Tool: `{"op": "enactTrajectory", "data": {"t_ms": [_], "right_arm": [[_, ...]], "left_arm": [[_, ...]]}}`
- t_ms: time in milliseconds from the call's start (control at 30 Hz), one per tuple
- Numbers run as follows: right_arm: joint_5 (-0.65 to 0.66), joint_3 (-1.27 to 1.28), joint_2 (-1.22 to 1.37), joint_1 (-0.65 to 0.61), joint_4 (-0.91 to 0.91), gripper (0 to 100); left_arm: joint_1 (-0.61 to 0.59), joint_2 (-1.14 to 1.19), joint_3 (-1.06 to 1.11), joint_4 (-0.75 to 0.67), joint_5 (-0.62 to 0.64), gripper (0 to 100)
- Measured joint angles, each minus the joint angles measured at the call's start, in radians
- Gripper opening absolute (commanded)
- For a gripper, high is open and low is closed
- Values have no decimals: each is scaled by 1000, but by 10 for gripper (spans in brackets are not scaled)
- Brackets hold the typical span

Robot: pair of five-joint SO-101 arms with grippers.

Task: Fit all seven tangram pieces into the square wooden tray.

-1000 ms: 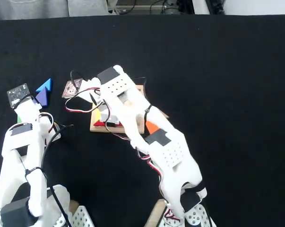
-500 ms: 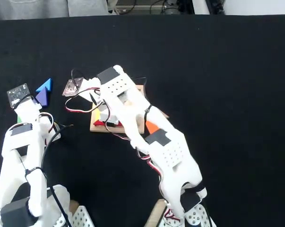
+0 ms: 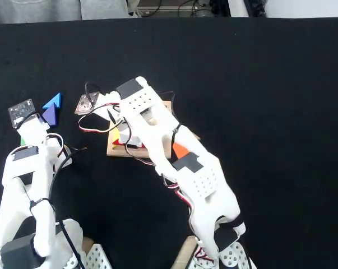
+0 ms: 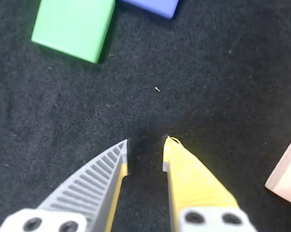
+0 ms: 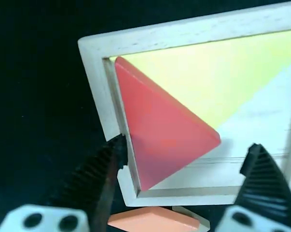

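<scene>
Left of centre in the high view, the right gripper (image 5: 186,145) hangs over the square wooden tray (image 5: 94,96). Its arm is stretched up-frame from the base with the wrist tipped down. The jaws are spread wide and hold nothing, straddling the red triangle (image 5: 164,135). That piece lies in a tray corner against the yellow triangle (image 5: 217,82); one edge may ride on the rim, hard to tell. Best next: press it flat into the corner, keeping clear of the rim. The orange piece (image 5: 150,220) sits just outside the tray. The left gripper (image 4: 145,145) is low over the black table (image 4: 222,72), slightly parted and empty, near the green square (image 4: 73,26), the blue triangle (image 3: 53,101) and the purple triangle (image 3: 50,115).
</scene>
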Motion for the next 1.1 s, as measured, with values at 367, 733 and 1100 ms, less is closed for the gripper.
{"op": "enactTrajectory", "data": {"t_ms": [367, 733, 1100], "right_arm": [[-103, -152, 0, 6, 46, 43], [-210, -293, 152, 5, -5, 14], [-210, -493, 232, 115, 84, 11]], "left_arm": [[0, 0, 0, 0, 0, 130], [0, 0, 0, 0, 0, 130], [0, 0, 0, 0, 0, 130]]}}
